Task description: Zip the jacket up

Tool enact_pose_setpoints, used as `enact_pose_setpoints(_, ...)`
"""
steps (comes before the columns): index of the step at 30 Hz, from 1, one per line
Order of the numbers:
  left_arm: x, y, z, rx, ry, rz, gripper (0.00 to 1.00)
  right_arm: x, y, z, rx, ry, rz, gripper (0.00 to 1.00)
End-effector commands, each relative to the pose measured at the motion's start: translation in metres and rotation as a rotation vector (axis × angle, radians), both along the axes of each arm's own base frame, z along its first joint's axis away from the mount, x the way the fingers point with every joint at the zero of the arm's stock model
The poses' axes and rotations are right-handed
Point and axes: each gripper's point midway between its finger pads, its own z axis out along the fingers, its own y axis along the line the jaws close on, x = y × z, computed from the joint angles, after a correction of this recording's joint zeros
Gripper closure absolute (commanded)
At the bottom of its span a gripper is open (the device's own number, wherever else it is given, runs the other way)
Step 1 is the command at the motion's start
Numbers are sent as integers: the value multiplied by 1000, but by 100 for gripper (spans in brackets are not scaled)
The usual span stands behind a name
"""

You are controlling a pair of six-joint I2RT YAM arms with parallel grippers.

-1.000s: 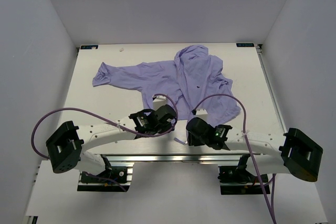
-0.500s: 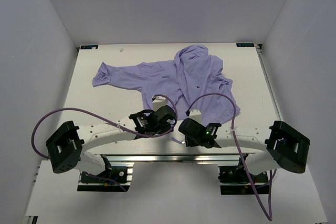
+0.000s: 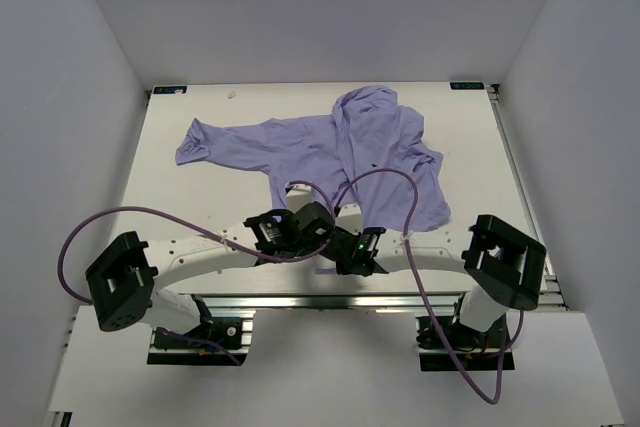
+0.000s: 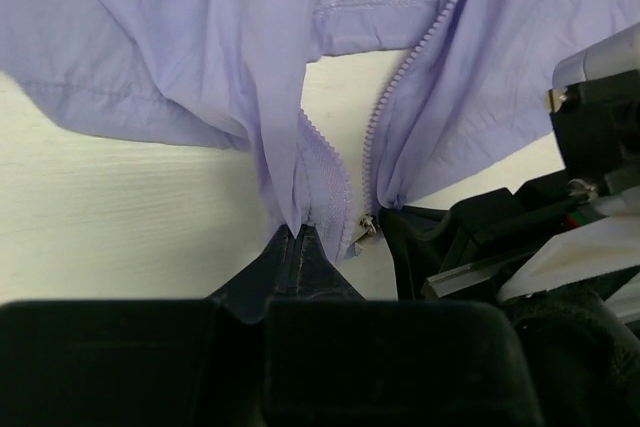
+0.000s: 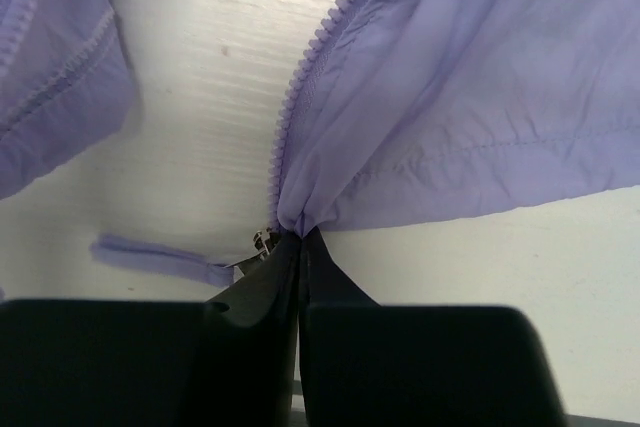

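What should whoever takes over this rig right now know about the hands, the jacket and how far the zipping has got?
Left hand: shut on the bottom end of one zipper edge.
Right hand: shut on the other edge's bottom end, beside the slider.
Jacket: spread on the table, front open.
Done: both ends gripped, close together.
To do: join the ends, then pull the slider up.

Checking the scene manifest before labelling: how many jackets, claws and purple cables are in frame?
jacket: 1
claws: 2, left claw and right claw, each shut on the jacket's bottom hem by the zipper
purple cables: 2, left cable and right cable
Total: 5
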Motion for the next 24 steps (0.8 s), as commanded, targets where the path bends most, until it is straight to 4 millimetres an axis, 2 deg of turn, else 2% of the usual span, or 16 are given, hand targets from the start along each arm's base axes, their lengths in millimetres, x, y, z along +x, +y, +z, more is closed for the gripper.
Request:
enact_pose_setpoints(1, 6, 8, 22, -19, -57, 30, 100, -27, -51, -42, -230, 119, -34, 100)
enact_pose_setpoints(4, 13, 13, 31, -5, -90, 53, 100, -16, -31, -21, -79, 42, -19, 100)
enact_pose_setpoints(5, 17, 13, 36, -7, -106, 62, 100, -7, -14, 2, 59, -30, 35, 100)
enact_pose_setpoints(7, 22, 11, 44, -10, -132, 49, 100, 3, -1, 25, 227, -63, 56, 100)
enact_pose_setpoints(8, 26, 6, 52, -32, -152, 48, 100, 13, 17, 61, 393, -126, 100, 100)
enact_pose_setpoints(9, 29, 3, 56, -42, -161, 42, 100, 22, 6, 58, 433, -128, 76, 100)
enact_pose_setpoints(10, 31, 1, 60, -45, -173, 28, 100, 18, 16, 71, 537, -110, 136, 100)
enact_pose_setpoints(11, 36, -1, 65, -63, -187, 33, 100, 26, 25, 106, 673, -193, 178, 100)
enact_pose_setpoints(12, 38, -5, 71, -80, -195, 21, 100, 31, 18, 107, 684, -226, 193, 100)
enact_pose_setpoints(14, 45, -7, 81, -95, -227, 25, 100, 38, 20, 139, 774, -314, 237, 100)
enact_pose_setpoints(16, 48, -8, 93, -111, -269, 15, 100, 38, 22, 154, 810, -359, 296, 100)
enact_pose_setpoints(17, 52, -10, 101, -138, -296, 17, 100, 40, 23, 172, 868, -412, 315, 100)
enact_pose_setpoints(20, 56, -12, 119, -191, -357, 9, 100, 45, 19, 186, 953, -456, 344, 100)
enact_pose_setpoints(24, 61, -8, 130, -207, -396, 43, 100, 46, 21, 189, 989, -445, 364, 100)
